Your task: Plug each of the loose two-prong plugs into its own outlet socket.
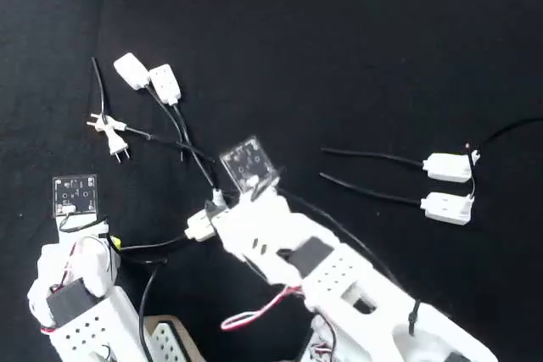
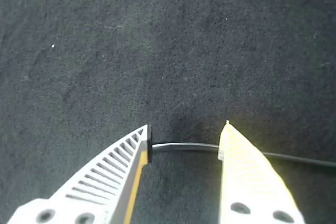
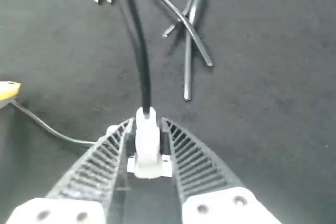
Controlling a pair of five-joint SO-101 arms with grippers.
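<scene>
A white plug (image 3: 147,148) is gripped by its body in the right gripper (image 3: 146,122), centre of the high view. The left gripper (image 2: 186,135) is spread open astride a black cable (image 2: 184,147), lower left. The prongs would best be squared to an outlet socket (image 1: 165,82), right beside the right gripper, before being pushed home.

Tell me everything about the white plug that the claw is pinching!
The white plug looks like smooth plastic: a blocky body with a narrower neck, where its black cord runs out and away across the dark cloth. The right claw is shut on it, pinching both sides. Its prongs are hidden.
</scene>
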